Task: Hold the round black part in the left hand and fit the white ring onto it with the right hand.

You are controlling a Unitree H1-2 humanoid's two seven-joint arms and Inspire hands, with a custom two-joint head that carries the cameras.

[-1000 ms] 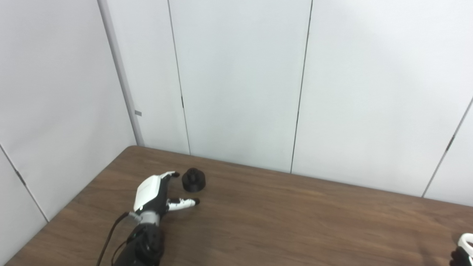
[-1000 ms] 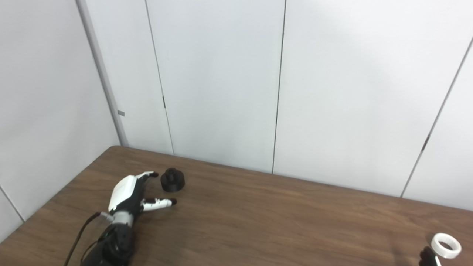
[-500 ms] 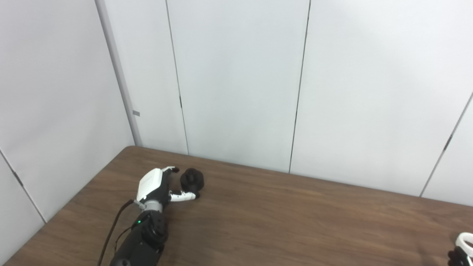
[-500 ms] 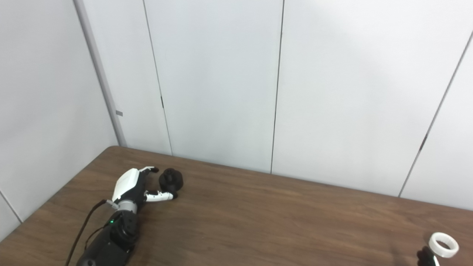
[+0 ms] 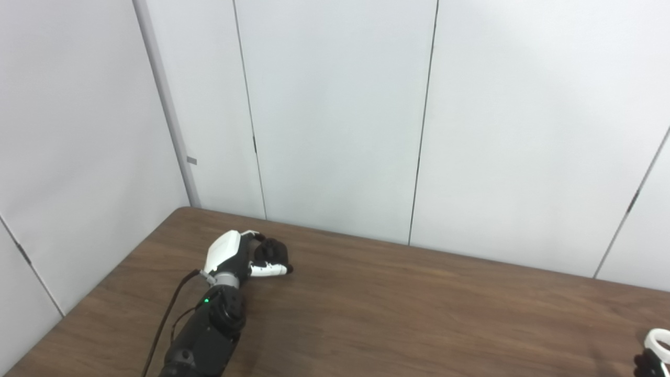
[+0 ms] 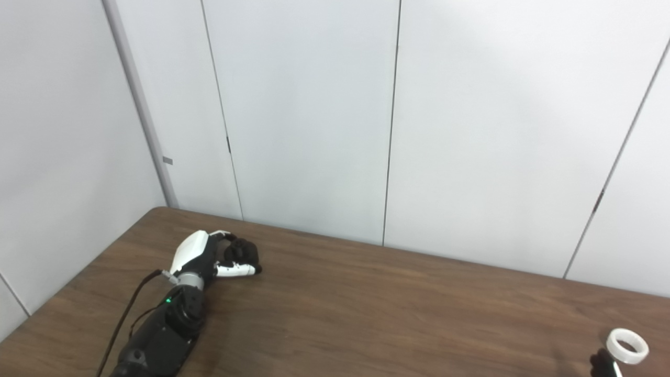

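At lower left the round black part (image 5: 272, 251) was enclosed by the left hand (image 5: 233, 256) for steadying; at lower right the white ring (image 6: 627, 346) lay beside the right hand (image 6: 603, 363), awaiting fitting.

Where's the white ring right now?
The white ring is at the far bottom-right corner of both eye views, lying beside the right hand, far across the table from the black part.

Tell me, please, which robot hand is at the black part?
The left robot hand, wrapped around the round black part; the right robot hand is beside the white ring.
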